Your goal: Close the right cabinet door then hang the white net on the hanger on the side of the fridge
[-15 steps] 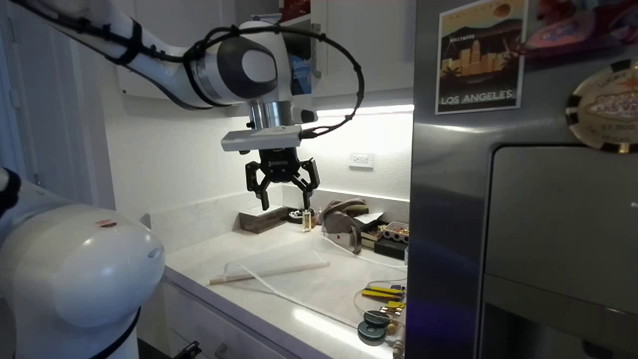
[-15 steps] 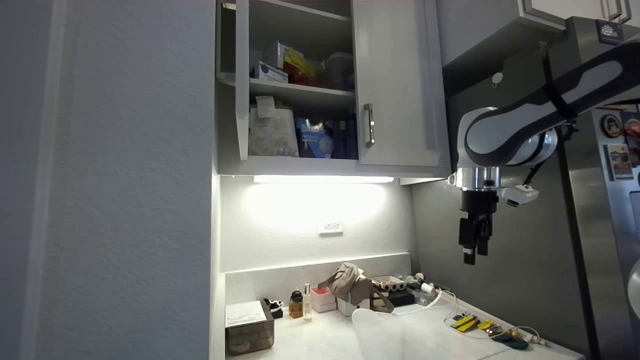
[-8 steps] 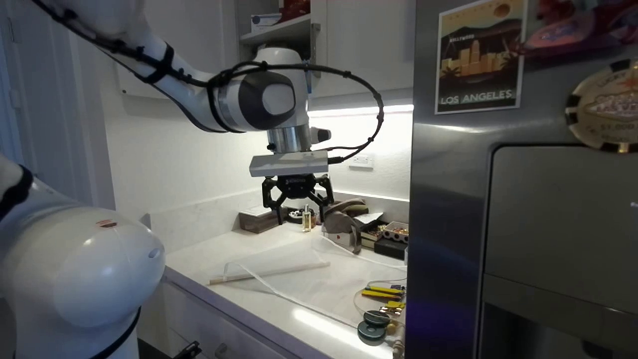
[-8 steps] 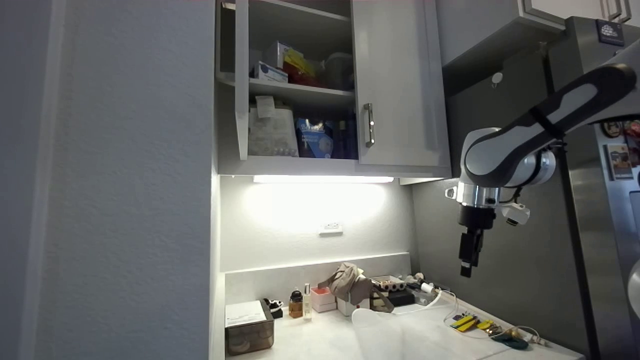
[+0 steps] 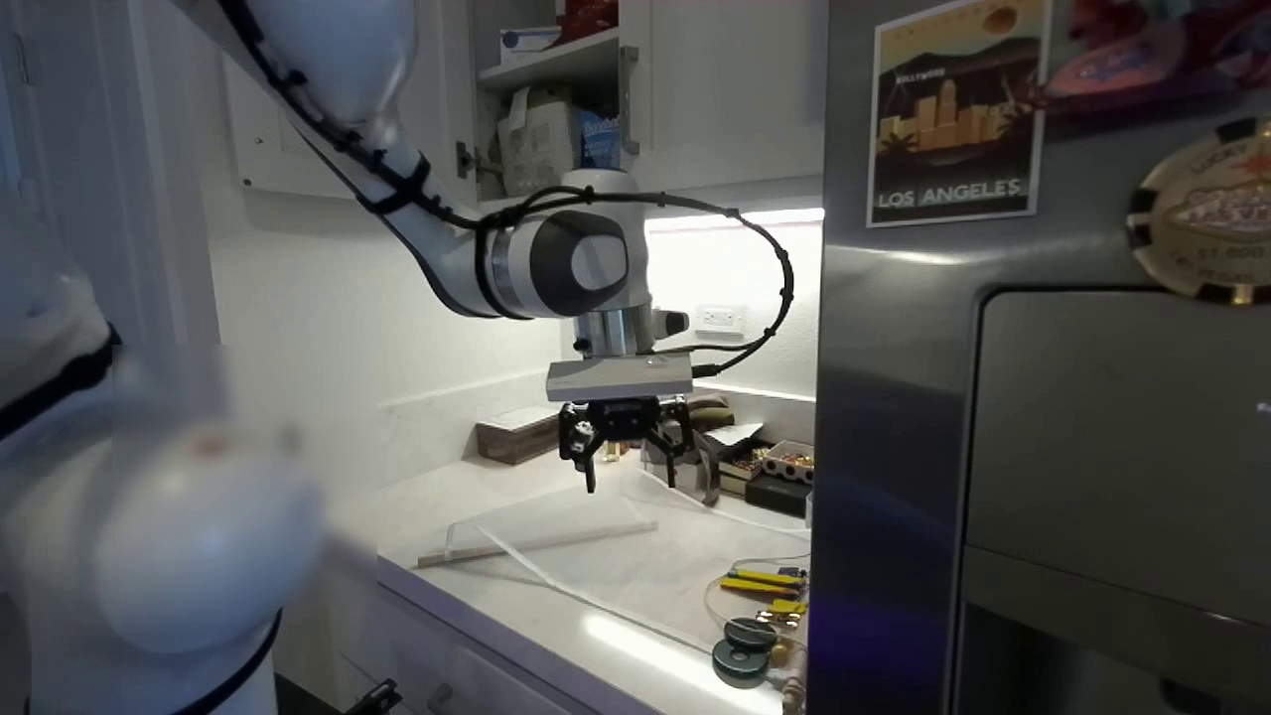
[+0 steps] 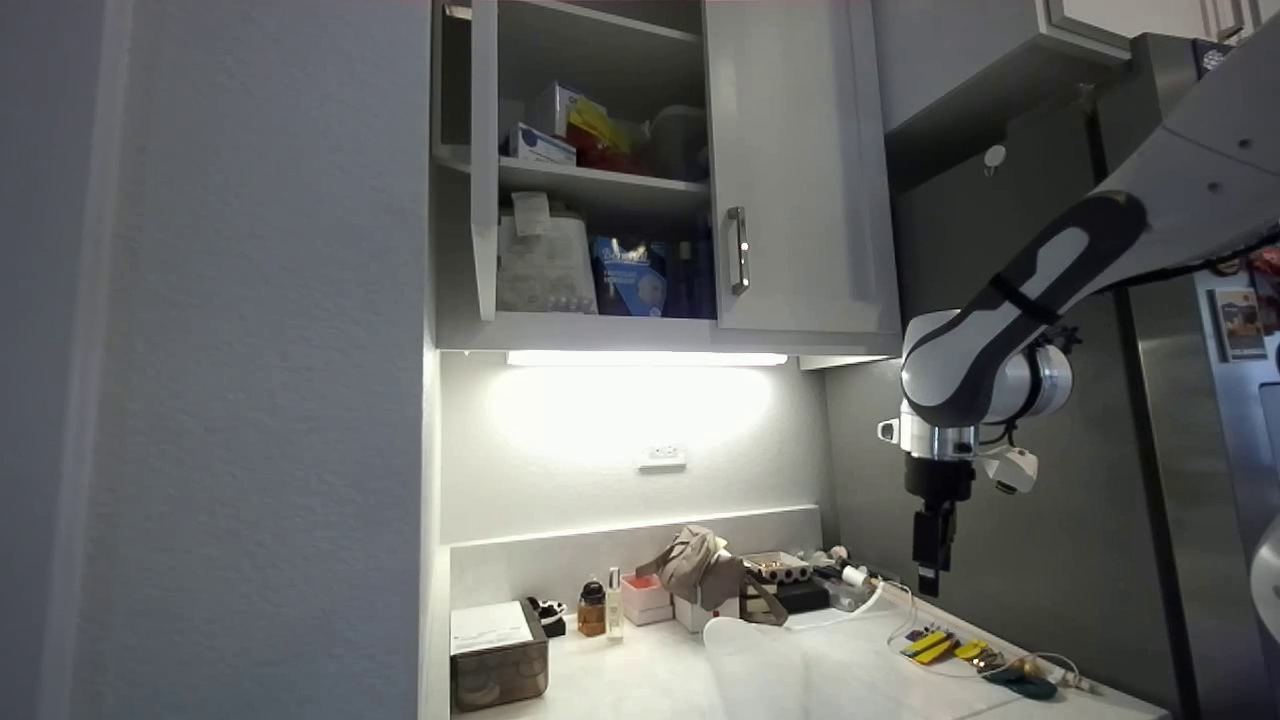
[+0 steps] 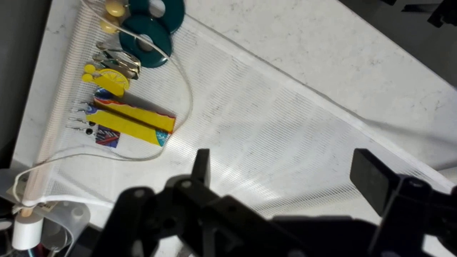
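Observation:
The white net [image 7: 257,107] lies spread on the counter, with a wooden rod [image 5: 536,541] along one edge and a white cord [image 7: 189,89] running over it. My gripper [image 7: 282,162] hangs above the mesh, open, with nothing between its fingers; in an exterior view the gripper [image 5: 632,485] points straight down over the counter. The right cabinet door [image 6: 800,150] looks flush with its frame. On the fridge's grey side [image 6: 1060,450] a small round white hanger [image 6: 993,158] sits high up, level with the upper cabinet.
Teal rings [image 7: 146,41] and yellow strips [image 7: 132,123] lie on one end of the net. A cloth bag [image 6: 700,570], small boxes and bottles [image 6: 592,608] line the back wall. The left cabinet door [image 6: 484,160] stands swung out. A brown box [image 5: 516,437] sits in the corner.
The arm has come down toward the counter, bringing the gripper lower and, in an exterior view, further right. The jaws stay open. The net and the cabinet doors have not moved.

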